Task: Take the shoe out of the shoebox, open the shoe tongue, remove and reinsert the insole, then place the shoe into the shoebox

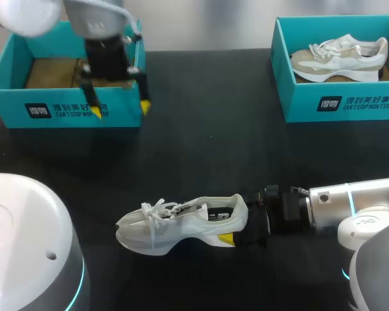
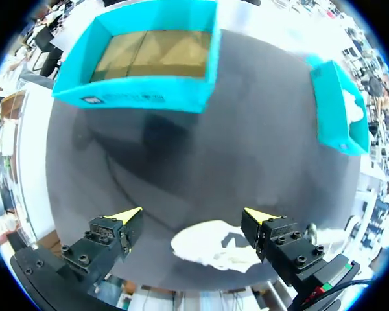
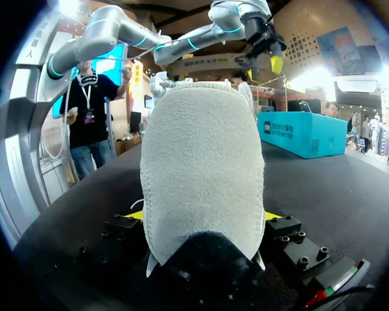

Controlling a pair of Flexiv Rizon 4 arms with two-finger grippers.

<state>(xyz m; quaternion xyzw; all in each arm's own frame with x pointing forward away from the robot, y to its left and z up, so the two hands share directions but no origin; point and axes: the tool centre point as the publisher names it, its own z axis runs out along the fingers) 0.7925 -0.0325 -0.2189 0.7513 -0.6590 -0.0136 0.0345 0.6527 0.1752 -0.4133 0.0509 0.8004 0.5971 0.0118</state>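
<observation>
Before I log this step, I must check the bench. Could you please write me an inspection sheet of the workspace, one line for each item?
Surface: black table, no spill or mark seen.
Job's things: white shoe lies on the table, out of any box; empty shoebox stands at the far edge, brown bottom bare.
Clutter: other shoebox at the far edge holds a second shoe.
Grippers: right gripper is shut on the white shoe's heel; left gripper is open, above the empty shoebox's near wall, holding nothing.
Cables: nothing seen.
Surroundings: nobody touches or reaches over the table.
</observation>
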